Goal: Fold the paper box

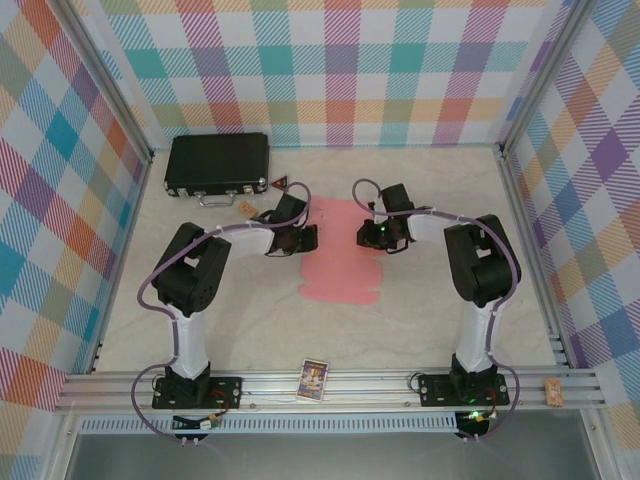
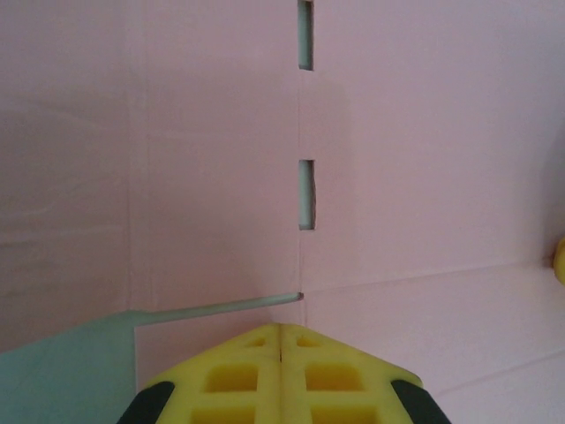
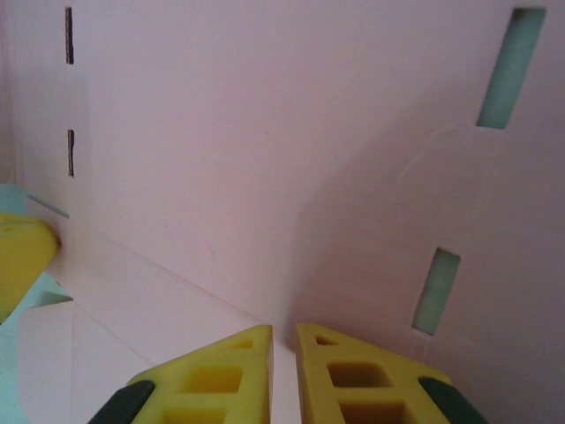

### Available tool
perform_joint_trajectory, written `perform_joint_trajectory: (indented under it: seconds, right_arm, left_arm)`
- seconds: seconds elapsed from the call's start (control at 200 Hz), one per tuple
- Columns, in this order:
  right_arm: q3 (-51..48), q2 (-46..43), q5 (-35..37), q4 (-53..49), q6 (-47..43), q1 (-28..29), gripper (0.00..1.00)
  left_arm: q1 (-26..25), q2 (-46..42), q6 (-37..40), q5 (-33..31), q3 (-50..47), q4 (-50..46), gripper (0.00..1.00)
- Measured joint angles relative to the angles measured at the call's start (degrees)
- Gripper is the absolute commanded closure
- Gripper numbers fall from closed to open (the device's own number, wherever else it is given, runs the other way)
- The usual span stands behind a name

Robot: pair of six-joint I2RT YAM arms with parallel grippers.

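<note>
Found salmon-pink paper box on table, left gripper clenched against it, right gripper nearly closed, grasp impossible to tell.

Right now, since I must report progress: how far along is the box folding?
Done: nothing looks folded; the paper box lies as a mostly flat sheet, its slots empty. In hand: the left gripper, shut, and the right gripper, nearly closed, sit at the sheet. Remaining: raising walls, tucking tabs.
</note>
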Motion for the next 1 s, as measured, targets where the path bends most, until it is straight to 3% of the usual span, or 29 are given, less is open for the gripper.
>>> perform_joint_trajectory:
  seconds: [0.255,0.42,0.7,0.85,1.0]
  right_arm:
    - [-0.79,-0.46,-0.02,0.09,-0.37,3.52,0.82]
    - [-2.69,-2.49,0.28,-0.48,-0.15,4.46,0.78]
    - [1.86,-5.79,1.75,-5.68,-0.09,3.26,0.69]
    - [10.05,-5.27,3.34,-9.75,-1.25,0.55,0.64]
    - [19.21,-1.18,6.16,-13.55,-3.08,-2.12,0.48]
  left_arm:
    - [-0.76,-7.65,-2.14,-1.01,-9.77,0.04,1.00]
    - [-0.76,-9.27,-2.71,-0.52,-11.10,-1.27,1.00]
    - [0.24,-9.35,-2.01,-0.52,-2.23,-8.26,0.60]
    - [2.67,-9.27,-0.92,-1.97,4.74,-10.71,0.54]
    - [5.68,-6.54,0.13,-4.55,10.73,-12.96,0.49]
